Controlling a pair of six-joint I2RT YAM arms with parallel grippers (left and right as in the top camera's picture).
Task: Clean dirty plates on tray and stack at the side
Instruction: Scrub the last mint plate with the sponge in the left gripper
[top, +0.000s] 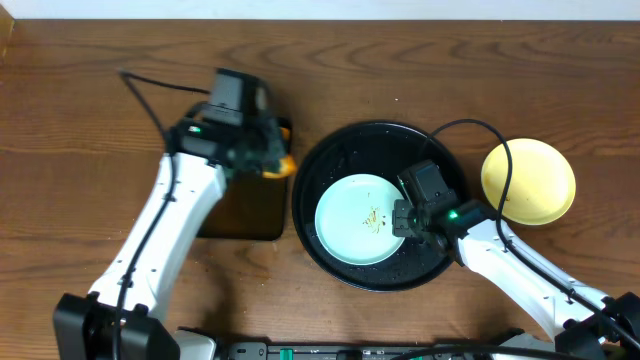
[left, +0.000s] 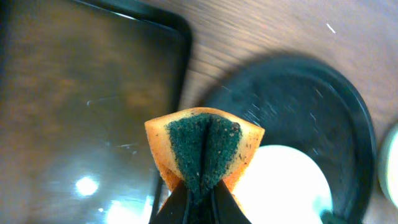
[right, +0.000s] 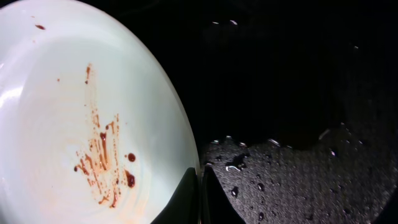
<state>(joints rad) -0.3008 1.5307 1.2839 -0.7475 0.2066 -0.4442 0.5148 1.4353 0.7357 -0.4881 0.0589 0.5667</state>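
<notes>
Left fingers (left: 199, 200) are clamped on the sponge (left: 205, 146), folding it so the orange foam wraps the dark green scouring face. In the overhead view that sponge (top: 283, 162) hangs over the top right corner of the dark rectangular tray (top: 240, 212), which lies at 9 o'clock from the round black tray (top: 375, 140) on the table (top: 90, 120).

Over to the right arm: its fingers (right: 200, 186) are closed thin on the rim of the mint-white plate (right: 74, 112), one tip inside the plate, one outside. From above, the grip sits at the plate's 3 o'clock edge.

That plate (top: 352, 222) lies inside the black tray, toward its 8 o'clock side. Reddish-brown smears (right: 102, 162) streak the middle of it. Water droplets (right: 249, 180) bead on the tray floor beside it.

The pale yellow plate (top: 528, 182) is out of the tray, flat on the bare wood at the tray's 3 o'clock, just beside the rim.
</notes>
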